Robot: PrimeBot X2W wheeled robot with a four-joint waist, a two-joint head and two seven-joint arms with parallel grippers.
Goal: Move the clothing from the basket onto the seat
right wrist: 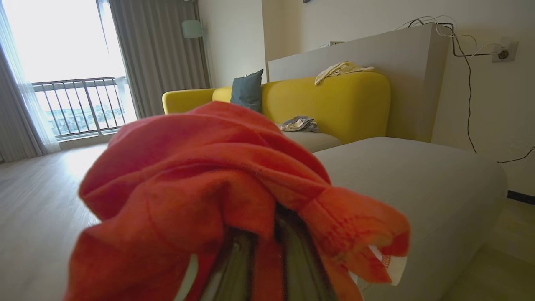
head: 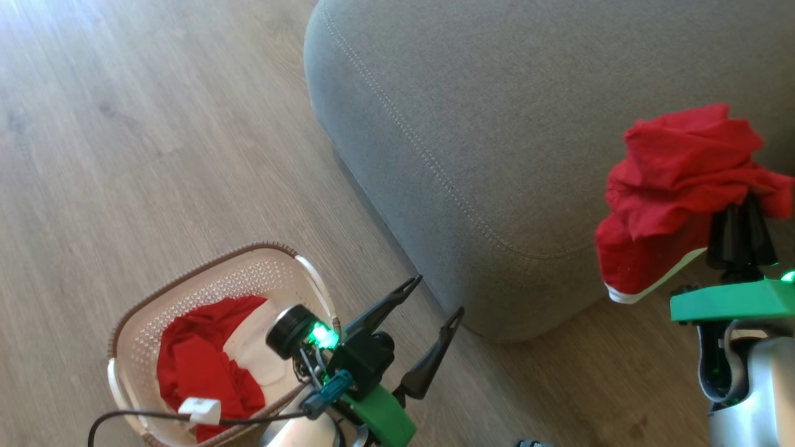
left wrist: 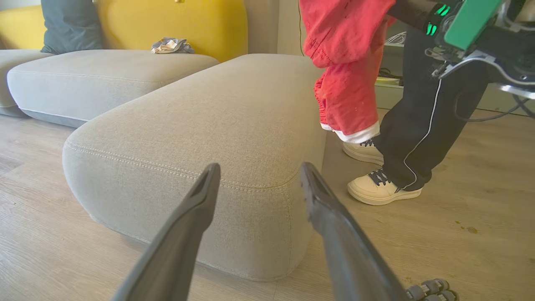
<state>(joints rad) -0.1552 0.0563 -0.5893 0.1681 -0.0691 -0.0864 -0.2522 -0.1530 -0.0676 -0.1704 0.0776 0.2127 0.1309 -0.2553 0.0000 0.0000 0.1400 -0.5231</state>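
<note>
**Seat** (head: 497, 155): grey cushion across the upper centre and right of the head view, its rounded corner and stitched seam running toward lower centre; the broad top is bare, giving ample room for a drop
**Floor** (head: 124, 124): open wood planks across the left
**Person's legs** (left wrist: 418, 125): at right in the left wrist view, standing close by the seat's corner, the one obstruction near the carrying arm
**Basket** (head: 261, 273): lower left, on the floor, apart from the seat
**Held garment** (head: 671, 186): red with a white hem, at the right edge, bunched over the right gripper (head: 742, 230), whose fingers are closed on it; whether it hangs over the seat's edge or just beside it cannot be told
**Second garment** (head: 199, 366): red and white, lying in the basket
Both are judged light, limp and unbreakable, and best pinched at a raised fold
**Left gripper** (head: 438, 295): fully spread, empty, between basket and seat
</note>
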